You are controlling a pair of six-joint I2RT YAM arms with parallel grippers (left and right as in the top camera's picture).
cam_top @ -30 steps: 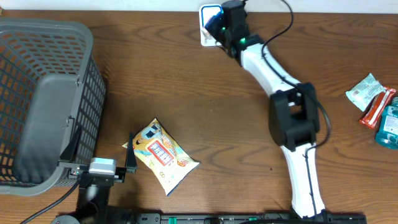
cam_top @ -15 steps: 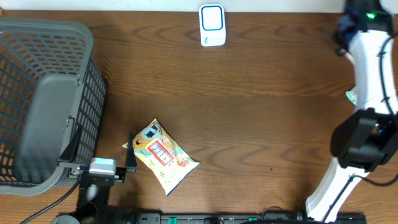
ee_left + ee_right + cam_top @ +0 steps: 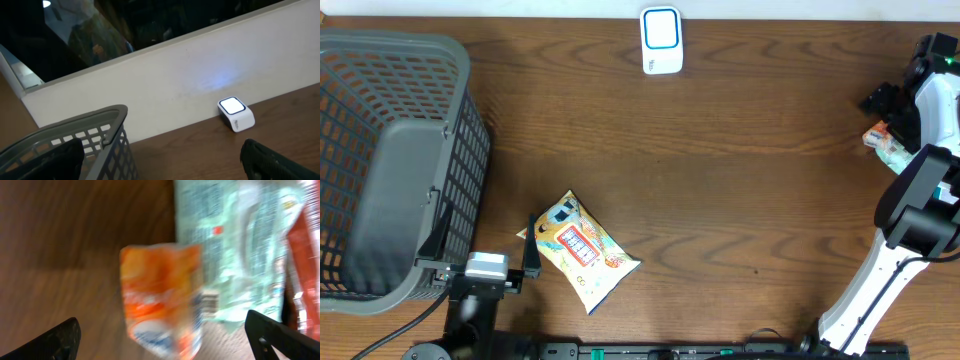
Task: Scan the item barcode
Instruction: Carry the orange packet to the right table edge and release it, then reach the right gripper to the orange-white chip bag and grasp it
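The white scanner (image 3: 661, 40) with a lit blue face stands at the table's back edge; the left wrist view also holds this scanner (image 3: 236, 114). My right gripper (image 3: 886, 112) hangs at the far right, open. In the right wrist view a blurred orange packet (image 3: 162, 297) shows between and below the wide-apart fingers of the right gripper (image 3: 165, 342), touching neither. In the overhead view only a corner of the orange packet (image 3: 873, 135) shows. My left gripper (image 3: 480, 240) rests open at the front left, next to a yellow snack packet (image 3: 582, 250).
A grey mesh basket (image 3: 390, 160) fills the left side, and the basket's rim (image 3: 107, 131) is close to the left fingers. A pale green packet (image 3: 240, 245) and a red packet (image 3: 306, 255) lie beside the orange one. The right arm (image 3: 910, 220) runs along the right edge.
The right arm swung from the scanner at the back centre to the far right. Its jaws opened and the orange packet now sits free beside the other packets. The left arm stayed still.
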